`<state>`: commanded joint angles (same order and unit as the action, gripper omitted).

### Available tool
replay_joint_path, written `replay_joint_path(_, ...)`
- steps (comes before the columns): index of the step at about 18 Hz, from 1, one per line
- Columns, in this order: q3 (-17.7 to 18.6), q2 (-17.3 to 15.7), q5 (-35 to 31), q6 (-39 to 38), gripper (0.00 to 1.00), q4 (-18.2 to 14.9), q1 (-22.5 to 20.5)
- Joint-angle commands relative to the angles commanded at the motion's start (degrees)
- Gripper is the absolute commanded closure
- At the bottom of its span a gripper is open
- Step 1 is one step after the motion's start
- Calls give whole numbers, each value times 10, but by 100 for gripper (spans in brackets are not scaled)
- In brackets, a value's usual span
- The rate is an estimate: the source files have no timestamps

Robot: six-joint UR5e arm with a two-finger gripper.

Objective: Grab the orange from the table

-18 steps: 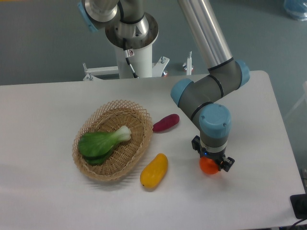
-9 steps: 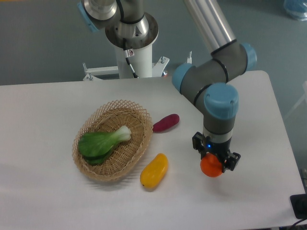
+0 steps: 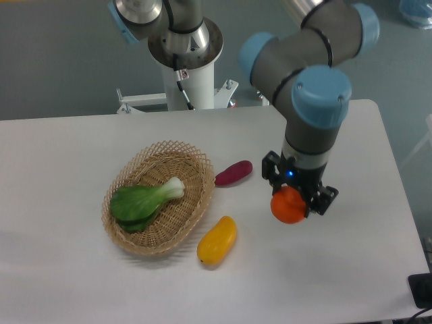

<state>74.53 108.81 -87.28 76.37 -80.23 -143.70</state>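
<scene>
your arm reaches in from the top right, wrist pointing straight down, with the gripper [image 3: 295, 199] clenched around the orange [image 3: 287, 205]. the orange is round, bright and smooth, held in the air above the right half of the table [image 3: 61, 155]. left of it lie a purple vegetable [image 3: 233, 173] and a yellow fruit [image 3: 217, 240], then the wicker basket [image 3: 128, 233] holding a green vegetable [image 3: 142, 201]. bare white surface runs from below the orange to the table's right and near edges.

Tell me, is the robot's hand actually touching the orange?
Touching. The fixed camera shows the hand closed around the orange, its fingers pressed against both sides.
</scene>
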Motion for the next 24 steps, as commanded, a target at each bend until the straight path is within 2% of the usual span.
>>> replay_joint_path(3,-1,-9,-3,42,33,-48,-3)
replay_joint_path(4,0,-14,-3,61,33,-53,-5)
replay_joint_path(24,-4,-23,12,65,32,-53,-25)
